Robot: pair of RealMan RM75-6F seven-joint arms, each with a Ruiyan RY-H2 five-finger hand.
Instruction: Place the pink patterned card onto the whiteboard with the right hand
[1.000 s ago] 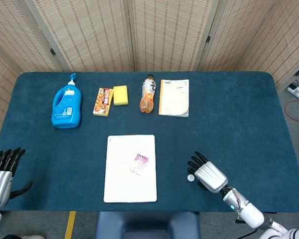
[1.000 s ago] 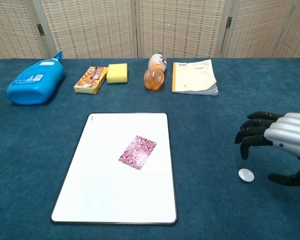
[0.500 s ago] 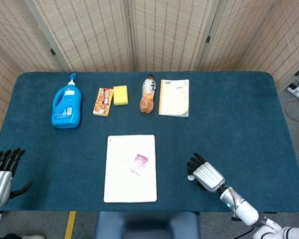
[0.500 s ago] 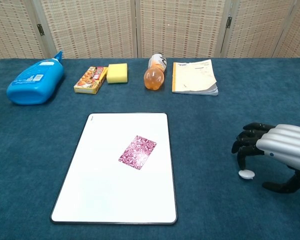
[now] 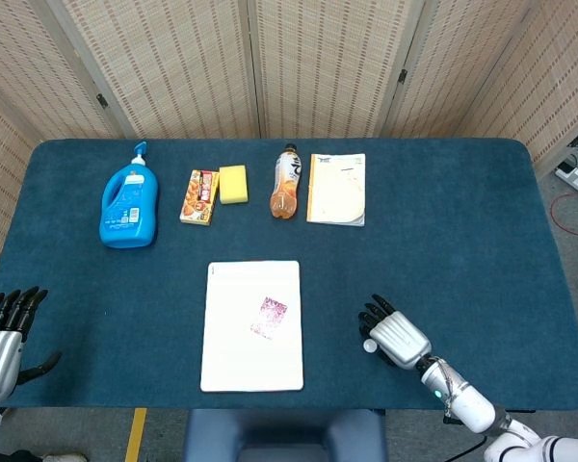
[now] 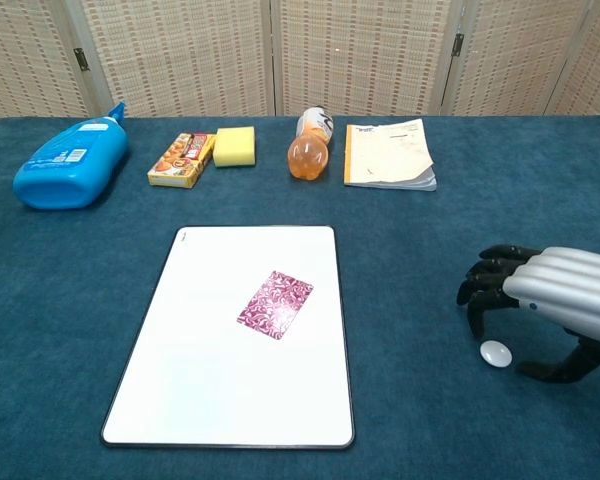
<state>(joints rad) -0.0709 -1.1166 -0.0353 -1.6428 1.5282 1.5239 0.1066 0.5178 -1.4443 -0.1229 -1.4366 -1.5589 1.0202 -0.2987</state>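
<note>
The pink patterned card [image 5: 271,317] [image 6: 275,304] lies flat on the whiteboard [image 5: 231,361] [image 6: 190,400], a little right of its middle. My right hand [image 5: 393,338] [image 6: 540,300] hovers low over the blue cloth to the right of the board, fingers curved downward and holding nothing. Its fingertips hang just above a small white round disc [image 5: 369,345] [image 6: 494,351]. My left hand [image 5: 2,332] hovers above the table's front left edge, fingers spread, holding nothing; only the head view shows it.
Along the far side lie a blue detergent bottle [image 5: 129,203] [image 6: 68,170], a snack box [image 5: 200,196] [image 6: 181,159], a yellow sponge [image 5: 233,184] [image 6: 234,146], an orange drink bottle [image 5: 285,183] [image 6: 308,146] and a notebook [image 5: 336,189] [image 6: 388,155]. Folding screens stand behind the table.
My right hand has drifted slightly left and lower, towards the white disc. The card, the whiteboard and my left hand have stayed put.
</note>
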